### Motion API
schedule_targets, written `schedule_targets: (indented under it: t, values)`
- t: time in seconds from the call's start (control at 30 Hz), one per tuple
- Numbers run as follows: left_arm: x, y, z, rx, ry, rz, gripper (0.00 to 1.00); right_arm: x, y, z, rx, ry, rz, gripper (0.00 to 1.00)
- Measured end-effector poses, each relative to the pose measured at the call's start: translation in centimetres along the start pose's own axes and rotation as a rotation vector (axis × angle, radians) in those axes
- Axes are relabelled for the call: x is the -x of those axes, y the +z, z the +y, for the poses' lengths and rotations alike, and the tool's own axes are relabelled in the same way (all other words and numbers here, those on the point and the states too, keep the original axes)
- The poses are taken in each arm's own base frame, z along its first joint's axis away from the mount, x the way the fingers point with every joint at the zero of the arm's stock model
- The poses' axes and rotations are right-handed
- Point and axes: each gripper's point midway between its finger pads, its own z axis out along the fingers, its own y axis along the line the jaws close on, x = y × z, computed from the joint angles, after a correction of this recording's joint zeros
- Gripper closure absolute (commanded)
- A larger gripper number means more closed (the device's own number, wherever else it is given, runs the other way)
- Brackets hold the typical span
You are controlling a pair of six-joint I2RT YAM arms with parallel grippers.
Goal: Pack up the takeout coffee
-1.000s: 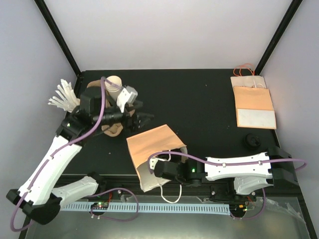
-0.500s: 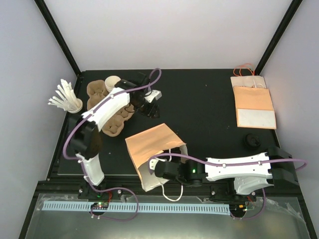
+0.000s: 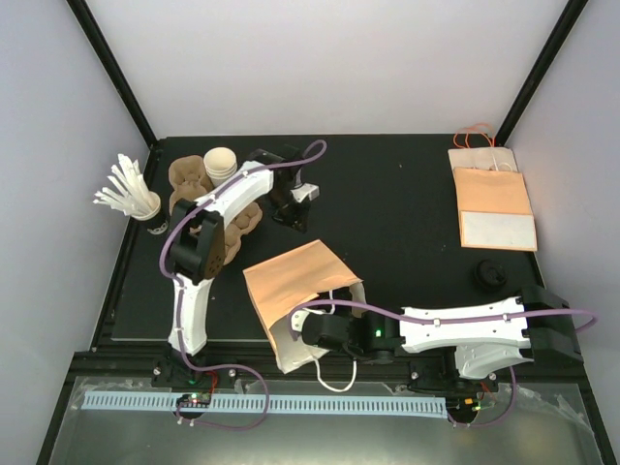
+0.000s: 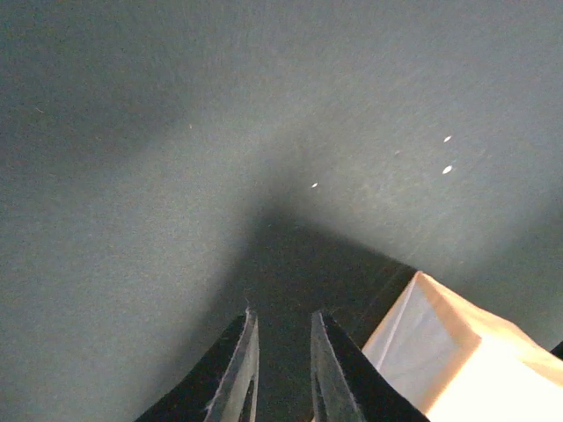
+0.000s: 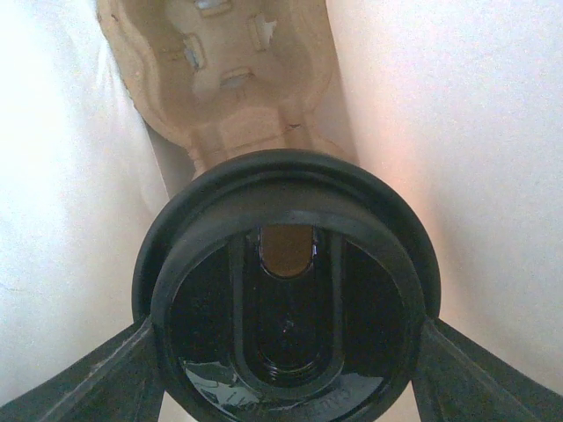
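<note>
Black tabletop [image 3: 387, 213] is seen from above, with both arm bases at the lower edge of the frame. A brown paper bag [image 3: 291, 281] is laid on its side at centre, its white-lined mouth turned toward the lower edge. The right tool [image 3: 305, 329] is reached in from the lower right and is sunk into that mouth. In the right wrist view the takeout coffee [image 5: 286, 316] is found inside the bag, low and central in the frame. Only its round black plastic lid is shown, and the paper cup beneath is hidden. The lid is flanked on both sides by the dark fingers [image 5: 97, 378], which are pressed against it, so the coffee is pinched. Beyond the lid, at the top of that view, a moulded brown pulp cup carrier [image 5: 237, 79] is lodged against the bag's white inner walls. The left arm is stretched toward the upper centre-left of the overhead view. In the left wrist view the left tool [image 4: 283, 315] is noted at the lower edge over bare tabletop, its fingers narrowly apart with nothing between them. A corner of the bag is caught at lower right. At upper left are recorded more pulp carriers [image 3: 184, 179], a stack of plain white cups [image 3: 220, 162] and a dark cup of white stirrers [image 3: 131, 189]. Flat brown bags [image 3: 492, 194] are laid at upper right, and a small black round object [image 3: 489, 274] sits below them.
</note>
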Motion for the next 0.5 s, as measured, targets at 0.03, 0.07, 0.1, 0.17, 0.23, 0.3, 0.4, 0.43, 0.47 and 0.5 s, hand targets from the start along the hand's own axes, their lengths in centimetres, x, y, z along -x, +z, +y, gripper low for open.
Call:
schedule_targets:
  t: [0.03,0.07,0.1,0.17,0.23,0.3,0.4,0.43,0.47,0.5]
  values:
    - [-0.2,0.7,0.2,-0.002,-0.001,0.02,0.83,0.1,0.0,0.0,-0.001,-0.002,-0.002,0.59]
    - [-0.6,1.5,0.4,-0.007,-0.002,0.05,0.83,0.1,0.0,0.0,-0.002,-0.005,-0.003,0.59]
    - [-0.9,2.0,0.6,-0.01,-0.004,0.072,0.84,0.1,0.0,-0.1,-0.003,-0.006,-0.004,0.59]
    - [-1.6,3.0,0.8,-0.017,-0.004,0.115,0.86,0.2,0.0,-0.1,-0.003,-0.009,-0.006,0.6]
    - [-2.1,3.3,0.8,-0.024,0.003,0.137,0.9,0.2,0.1,0.0,-0.003,-0.013,-0.005,0.6]
    - [-2.4,3.2,0.7,-0.027,0.008,0.149,0.94,0.2,0.1,0.0,-0.003,-0.015,-0.003,0.6]
    - [-3.1,3.3,0.9,-0.016,0.006,0.173,0.96,0.2,0.1,0.0,-0.001,-0.017,-0.001,0.6]
    - [-3.5,3.4,1.1,-0.009,0.002,0.188,0.97,0.2,0.2,0.0,-0.001,-0.018,0.0,0.6]
    - [-3.8,3.5,1.2,-0.007,0.0,0.198,0.97,0.2,0.2,0.1,0.0,-0.02,0.002,0.6]
    - [-4.3,3.8,1.3,-0.007,-0.006,0.213,0.97,0.2,0.2,0.2,0.002,-0.023,0.005,0.6]
